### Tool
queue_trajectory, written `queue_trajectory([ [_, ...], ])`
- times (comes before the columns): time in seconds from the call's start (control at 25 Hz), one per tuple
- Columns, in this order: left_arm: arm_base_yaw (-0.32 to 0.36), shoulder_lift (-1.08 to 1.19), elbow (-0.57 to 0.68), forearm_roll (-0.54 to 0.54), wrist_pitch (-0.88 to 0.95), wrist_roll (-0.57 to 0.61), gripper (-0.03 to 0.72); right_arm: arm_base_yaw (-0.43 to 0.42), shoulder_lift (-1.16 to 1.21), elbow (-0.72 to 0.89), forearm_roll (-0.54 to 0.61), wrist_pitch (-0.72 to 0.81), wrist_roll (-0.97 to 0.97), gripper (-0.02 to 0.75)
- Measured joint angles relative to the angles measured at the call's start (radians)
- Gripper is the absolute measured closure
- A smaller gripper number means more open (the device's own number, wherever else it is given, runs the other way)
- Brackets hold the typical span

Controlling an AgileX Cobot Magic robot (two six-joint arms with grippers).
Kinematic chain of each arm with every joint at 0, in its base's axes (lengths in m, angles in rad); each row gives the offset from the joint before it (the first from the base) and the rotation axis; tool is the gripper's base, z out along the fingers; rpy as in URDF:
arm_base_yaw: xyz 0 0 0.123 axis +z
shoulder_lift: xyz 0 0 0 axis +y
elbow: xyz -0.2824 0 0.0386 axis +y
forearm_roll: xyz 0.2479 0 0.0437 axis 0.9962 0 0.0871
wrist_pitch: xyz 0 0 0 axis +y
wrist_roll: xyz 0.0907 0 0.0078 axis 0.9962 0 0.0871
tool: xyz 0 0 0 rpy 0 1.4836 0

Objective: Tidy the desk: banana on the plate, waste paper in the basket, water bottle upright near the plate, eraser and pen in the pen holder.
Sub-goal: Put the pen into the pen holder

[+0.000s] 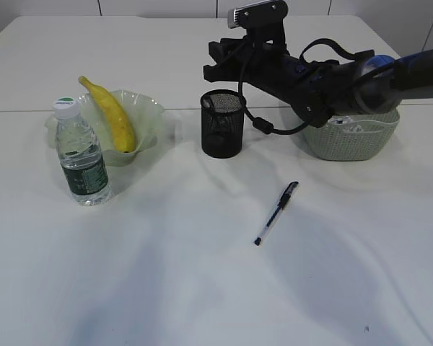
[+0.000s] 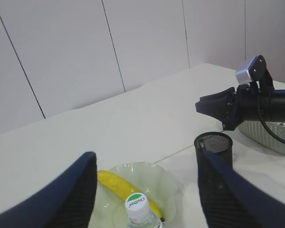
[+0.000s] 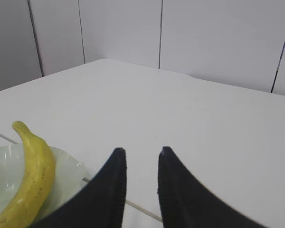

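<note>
The yellow banana (image 1: 115, 119) lies in the pale green plate (image 1: 148, 108) at the left. Just in front of the plate the water bottle (image 1: 83, 158) stands upright. A black mesh pen holder (image 1: 221, 130) stands mid-table, and the pen (image 1: 277, 213) lies flat on the cloth in front of it. My right gripper (image 1: 215, 61) hovers above and behind the holder, open with nothing between its fingers (image 3: 140, 152). My left gripper (image 2: 146, 156) is open wide above the bottle cap (image 2: 137, 204) and banana (image 2: 115, 183). The eraser seems to be in the holder.
A grey-green woven basket (image 1: 346, 140) sits at the right under my right arm, with a bit of white showing inside. A seam between two tabletops runs behind the plate and holder. White wall panels stand behind the table.
</note>
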Motion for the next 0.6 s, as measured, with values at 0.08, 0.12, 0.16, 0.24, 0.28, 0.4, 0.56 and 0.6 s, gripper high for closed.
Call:
queue_trajectory([
  [0.08, 0.0, 0.0, 0.0, 0.0, 0.0, 0.0, 0.214, -0.002, 0.0, 0.0, 0.0, 0.015, 0.0, 0.558],
  [0.12, 0.0, 0.0, 0.0, 0.0, 0.0, 0.0, 0.214, -0.004, 0.0, -0.002, 0.0, 0.027, 0.0, 0.558],
  [0.16, 0.0, 0.0, 0.0, 0.0, 0.0, 0.0, 0.214, -0.004, 0.0, -0.005, 0.0, 0.044, 0.0, 0.558],
  [0.24, 0.0, 0.0, 0.0, 0.0, 0.0, 0.0, 0.214, -0.004, 0.0, -0.013, 0.0, 0.073, 0.0, 0.557],
  [0.28, 0.0, 0.0, 0.0, 0.0, 0.0, 0.0, 0.214, -0.004, -0.005, -0.015, 0.002, 0.08, 0.0, 0.558],
  [0.4, 0.0, 0.0, 0.0, 0.0, 0.0, 0.0, 0.214, -0.004, -0.026, -0.018, 0.002, 0.092, 0.0, 0.557],
  [0.56, 0.0, 0.0, 0.0, 0.0, 0.0, 0.0, 0.214, -0.004, -0.081, -0.018, 0.002, 0.128, 0.0, 0.557],
  [0.6, 0.0, 0.0, 0.0, 0.0, 0.0, 0.0, 0.214, -0.004, -0.096, -0.018, 0.002, 0.147, 0.0, 0.557],
])
